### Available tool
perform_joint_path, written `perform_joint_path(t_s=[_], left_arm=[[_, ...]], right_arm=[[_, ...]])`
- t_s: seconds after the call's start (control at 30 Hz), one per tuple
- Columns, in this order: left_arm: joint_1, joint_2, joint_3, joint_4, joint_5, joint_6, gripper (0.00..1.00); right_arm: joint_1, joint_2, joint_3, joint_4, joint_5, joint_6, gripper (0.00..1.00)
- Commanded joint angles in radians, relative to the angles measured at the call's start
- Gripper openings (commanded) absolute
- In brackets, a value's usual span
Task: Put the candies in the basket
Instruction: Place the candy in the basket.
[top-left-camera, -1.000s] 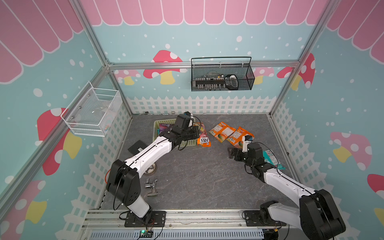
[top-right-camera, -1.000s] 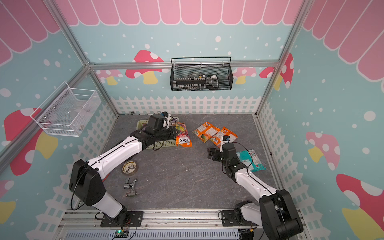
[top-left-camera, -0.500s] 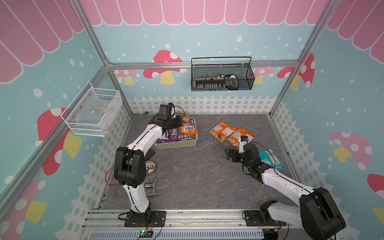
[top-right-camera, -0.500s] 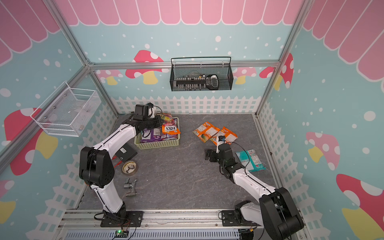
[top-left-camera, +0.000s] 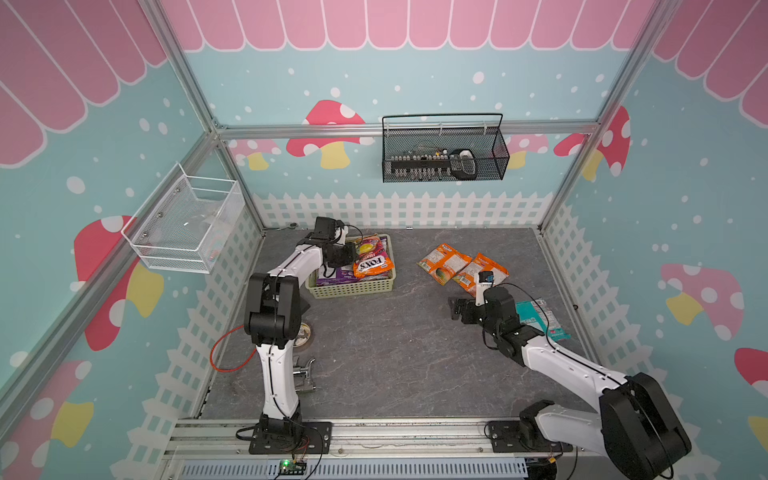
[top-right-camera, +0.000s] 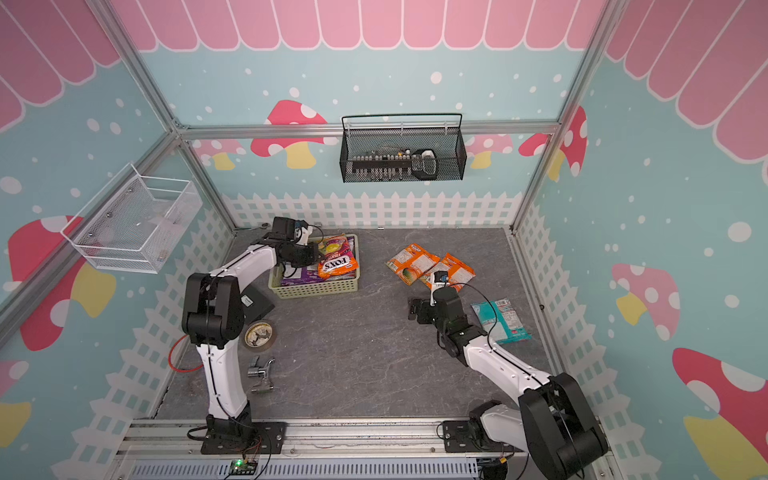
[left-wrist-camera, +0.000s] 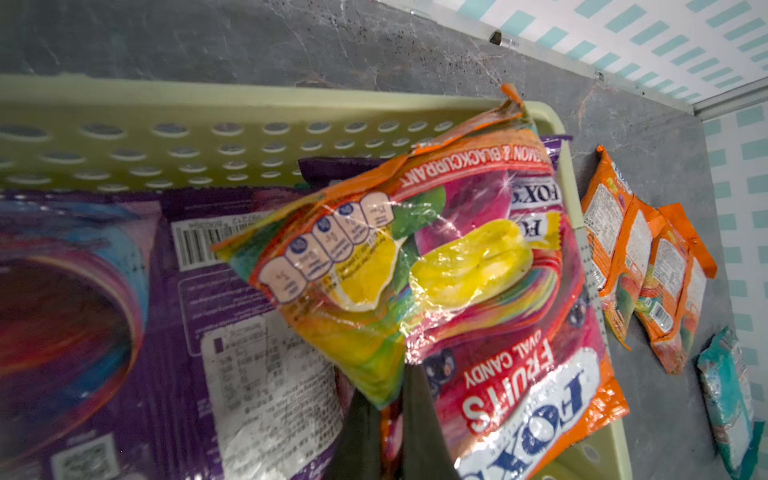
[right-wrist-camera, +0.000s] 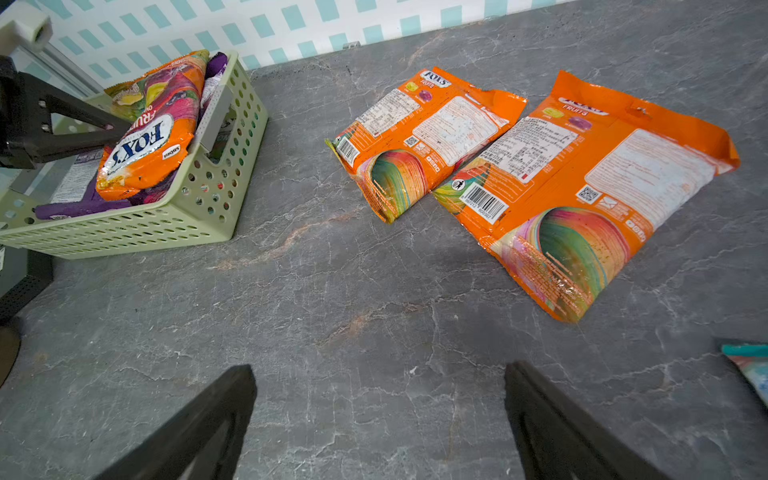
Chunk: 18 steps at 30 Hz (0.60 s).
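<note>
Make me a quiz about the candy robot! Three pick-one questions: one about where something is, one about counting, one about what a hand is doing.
1. Where is the teal bag? A) in the white basket B) on the table by the right arm C) in the black basket
2. How many orange bags lie on the table? A) two B) five C) none
3. What is the left hand doing? A) open on the table B) holding the teal bag C) shut on a colourful bag
Answers: 1 B, flat beside that arm. 2 A, side by side. 3 C, pinching it over the green basket.
</note>
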<state>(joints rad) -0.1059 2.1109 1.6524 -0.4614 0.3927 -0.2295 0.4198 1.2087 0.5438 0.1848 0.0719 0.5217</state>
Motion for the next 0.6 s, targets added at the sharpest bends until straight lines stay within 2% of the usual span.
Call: perform_joint_path(t_s=[0.0,0.2,0.4,0.57], left_arm=[[-0.004,0.037,0.049,-0.034,-0.031,0.097,0.00],[0.006,0.069,0.099,-0.070,-0.045,0.184,0.00],[0.019,0.098,0.123,-0.082,0.037,0.195,0.00],[0.020,0.117,0.164,-0.099,0.017,0.195,0.02]], right_arm=[[0.011,0.000,0.027,-0.007,0.027,-0.018,0.99],[0.016,-0.001,0.030,-0.011,0.031,-0.020,0.99],[0.018,0.024,0.043,-0.019,0.022,-0.020,0.99],[0.019,0.012,0.044,-0.027,0.037,-0.023,0.99]])
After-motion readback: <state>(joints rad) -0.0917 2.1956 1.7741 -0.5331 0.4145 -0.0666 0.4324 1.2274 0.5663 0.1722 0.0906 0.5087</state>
